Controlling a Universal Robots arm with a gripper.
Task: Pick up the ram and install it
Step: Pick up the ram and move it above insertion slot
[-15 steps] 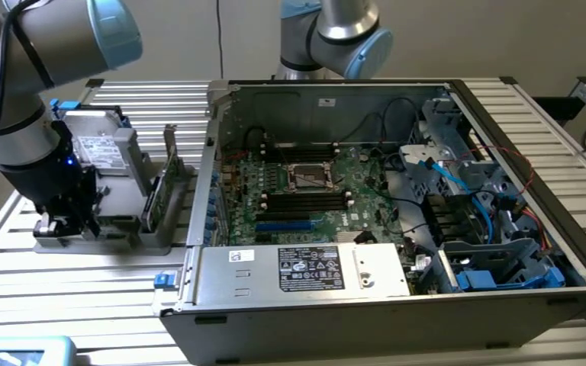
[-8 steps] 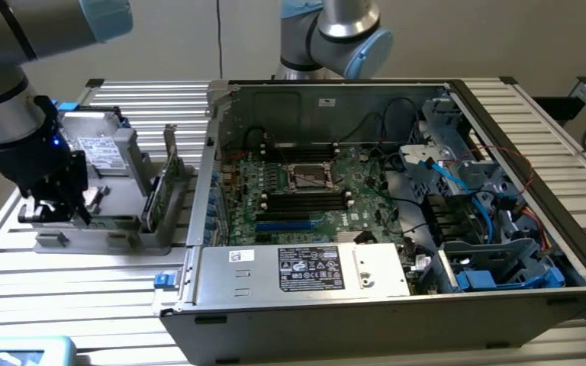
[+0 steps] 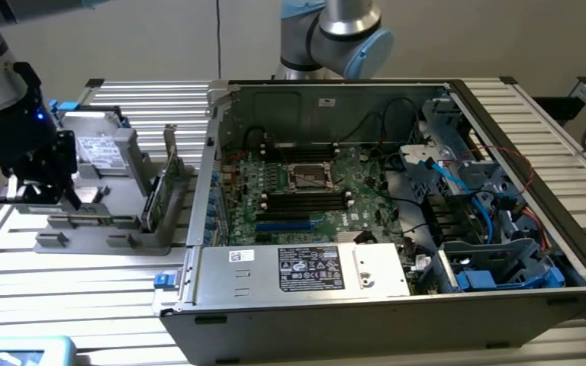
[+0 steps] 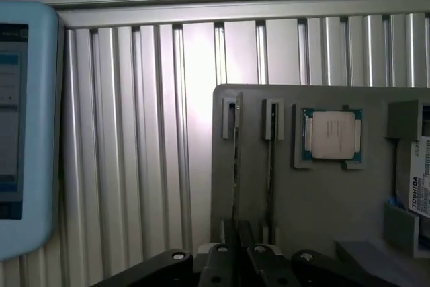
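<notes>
The ram [image 4: 236,166] shows edge-on as a thin stick lifted out of its slot in the grey holder tray [image 4: 322,233]. My gripper [image 4: 238,236] is shut, its fingertips [image 4: 228,233] pinching the middle of that stick. A second thin stick [image 4: 270,166] stands in the neighbouring slot, untouched. In the exterior view my gripper [image 3: 40,194] hangs over the exterior view's left end of the grey tray [image 3: 100,229], well away from the open computer case [image 3: 568,252]. The black memory slots [image 3: 304,201] lie on the motherboard [image 3: 369,179] inside the case.
A processor chip [image 4: 331,134] and a hard drive [image 4: 420,189] also sit in the tray. A larger green card with a metal bracket [image 3: 165,179] stands in the end of the tray nearest the case. A pale blue screen device [image 4: 20,126] lies on the slatted aluminium table [image 4: 134,166].
</notes>
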